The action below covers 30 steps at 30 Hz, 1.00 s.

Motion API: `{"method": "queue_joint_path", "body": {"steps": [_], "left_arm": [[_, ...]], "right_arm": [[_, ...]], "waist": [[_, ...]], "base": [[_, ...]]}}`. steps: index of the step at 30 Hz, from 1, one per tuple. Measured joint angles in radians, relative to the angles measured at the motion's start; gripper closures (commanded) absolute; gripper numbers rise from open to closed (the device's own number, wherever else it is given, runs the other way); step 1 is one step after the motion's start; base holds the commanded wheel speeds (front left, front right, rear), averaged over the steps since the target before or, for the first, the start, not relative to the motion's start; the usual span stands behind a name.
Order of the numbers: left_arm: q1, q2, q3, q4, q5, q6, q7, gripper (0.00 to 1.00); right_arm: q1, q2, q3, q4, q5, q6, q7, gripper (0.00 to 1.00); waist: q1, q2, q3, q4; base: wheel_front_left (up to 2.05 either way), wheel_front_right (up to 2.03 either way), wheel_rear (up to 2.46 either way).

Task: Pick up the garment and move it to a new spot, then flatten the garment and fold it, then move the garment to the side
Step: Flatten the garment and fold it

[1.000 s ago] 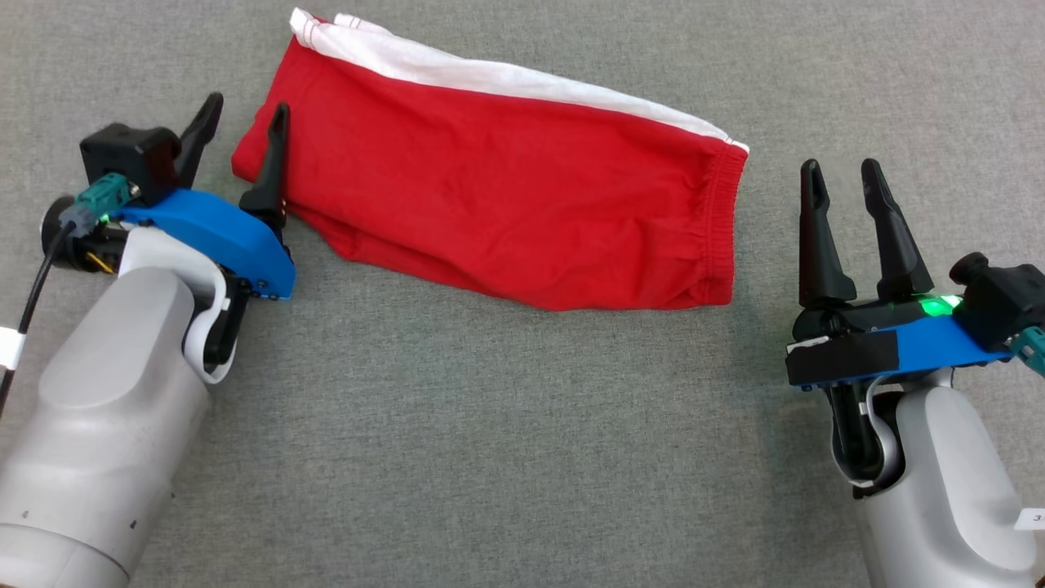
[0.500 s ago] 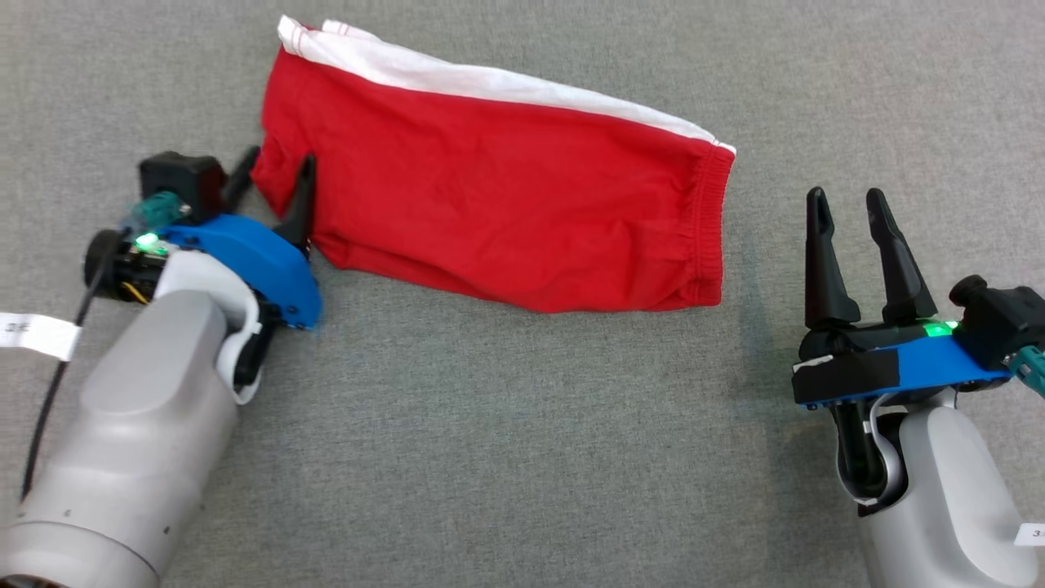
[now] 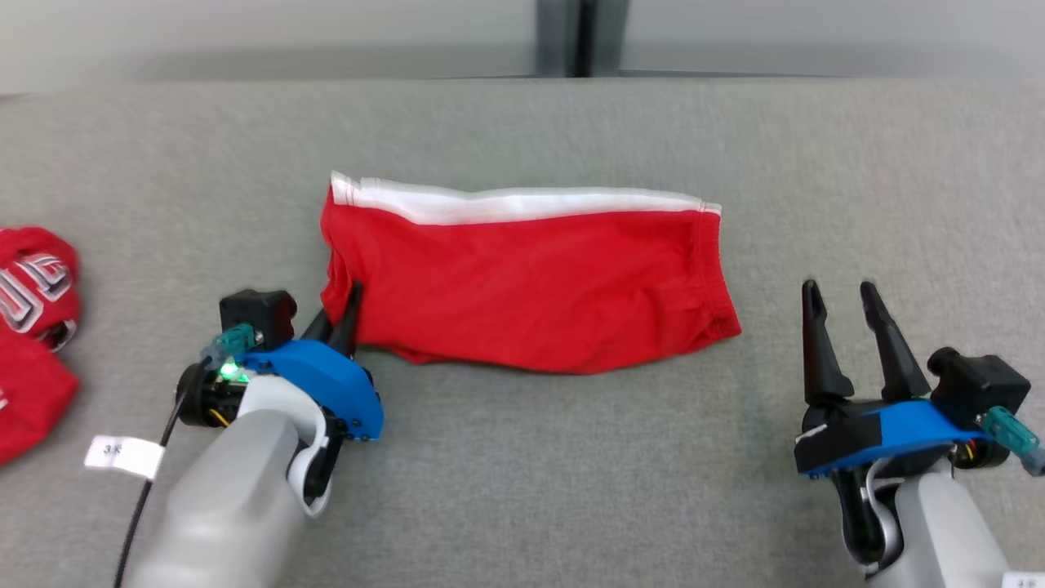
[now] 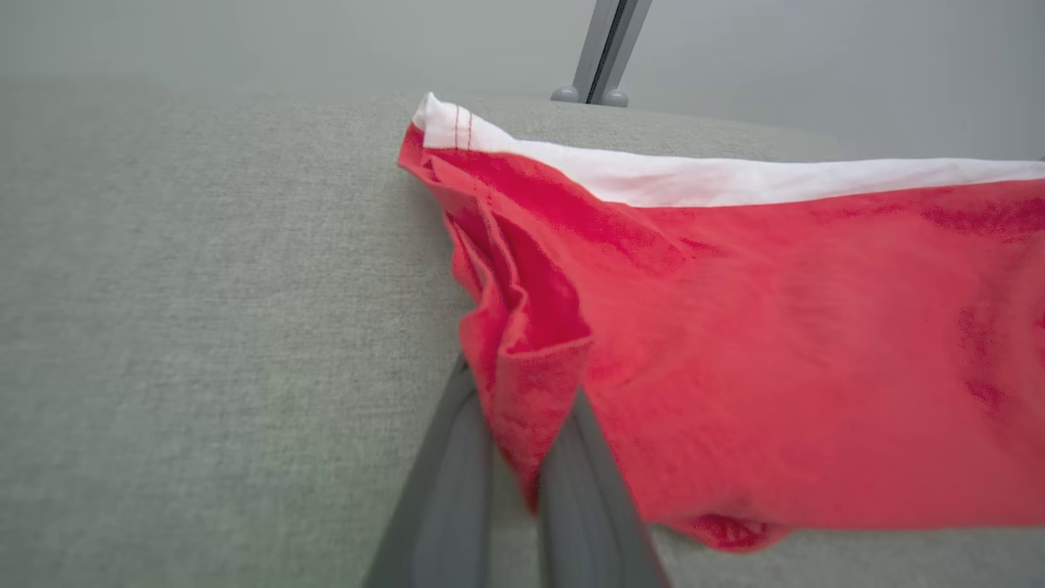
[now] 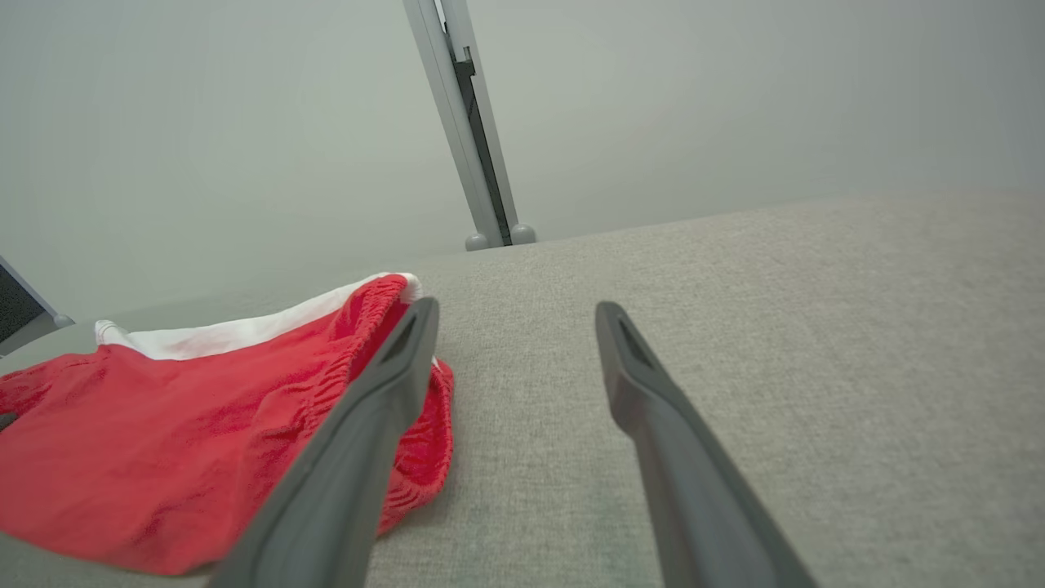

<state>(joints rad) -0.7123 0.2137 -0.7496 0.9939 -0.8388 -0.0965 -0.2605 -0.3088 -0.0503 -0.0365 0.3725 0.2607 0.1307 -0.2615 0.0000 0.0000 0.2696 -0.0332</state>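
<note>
Once wide, left claw (image 3: 341, 313) on garment (image 3: 531, 286)

Grey fabric surface (image 3: 571, 474), red-and-white garment (image 3: 522, 286) spread mid-way — other red clothing (image 3: 28, 327) at left edge

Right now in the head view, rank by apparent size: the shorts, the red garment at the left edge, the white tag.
1. shorts, largest by far.
2. red garment, cut off by the frame edge, so only its visible part counts.
3. white tag, smallest.
</note>
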Motion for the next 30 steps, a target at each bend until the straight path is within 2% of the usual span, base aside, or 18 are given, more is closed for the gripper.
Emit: {"method": "queue_joint_path", "body": {"steps": [7, 10, 11, 12, 13, 17, 20, 26, 30], "left_arm": [[0.221, -0.039, 0.156, -0.179, 0.068, 0.060, -0.001, 1.00], [0.297, -0.051, 0.219, -0.241, 0.119, 0.071, -0.001, 1.00], [0.316, -0.053, 0.238, -0.266, 0.145, 0.075, -0.001, 0.69], [0.329, -0.054, 0.257, -0.291, 0.177, 0.079, -0.001, 0.03], [0.340, -0.054, 0.282, -0.321, 0.208, 0.083, -0.001, 0.00], [0.381, -0.063, 0.378, -0.426, 0.323, 0.100, -0.001, 0.00], [0.407, -0.091, 0.436, -0.486, 0.395, 0.098, -0.002, 0.00], [0.437, -0.138, 0.483, -0.489, 0.463, 0.042, -0.002, 0.00], [0.439, -0.156, 0.490, -0.472, 0.485, 0.016, -0.002, 0.00]], "right_arm": [[0.078, 0.000, -0.010, 0.027, -0.005, 0.000, 0.000, 0.00], [0.091, 0.000, -0.004, 0.029, -0.006, 0.000, 0.000, 0.00], [0.091, 0.000, 0.001, 0.030, -0.006, 0.000, 0.000, 0.00], [0.091, 0.000, 0.007, 0.029, -0.006, 0.000, 0.000, 0.00], [0.090, 0.000, 0.014, 0.029, -0.007, 0.000, 0.000, 0.00], [0.061, 0.000, 0.042, 0.023, -0.021, 0.000, 0.000, 0.00], [0.009, 0.000, 0.052, 0.040, -0.032, 0.000, 0.000, 0.00], [-0.100, 0.001, 0.069, 0.164, -0.107, 0.000, -0.001, 0.00], [-0.139, 0.001, 0.012, 0.257, -0.157, 0.000, -0.001, 0.00]], "waist": [[-0.0002, 0.0000, -0.075, 0.057], [-0.0002, 0.0000, -0.082, 0.068], [-0.0002, 0.0000, -0.081, 0.071], [-0.0002, 0.0000, -0.081, 0.073], [-0.0002, 0.0000, -0.079, 0.076], [-0.0001, 0.0000, -0.067, 0.085], [-0.0001, 0.0000, -0.055, 0.097], [0.0000, 0.0000, -0.035, 0.153], [0.0000, 0.0000, -0.014, 0.198]], "base": [[0.00, 0.00, 0.00], [0.00, 0.00, 0.00], [0.00, 0.00, 0.00], [0.00, 0.00, 0.00], [0.00, 0.00, 0.00], [0.00, 0.00, 0.00], [0.00, 0.00, 0.00], [0.00, 0.00, 0.00], [0.00, 0.00, 0.00]]}}
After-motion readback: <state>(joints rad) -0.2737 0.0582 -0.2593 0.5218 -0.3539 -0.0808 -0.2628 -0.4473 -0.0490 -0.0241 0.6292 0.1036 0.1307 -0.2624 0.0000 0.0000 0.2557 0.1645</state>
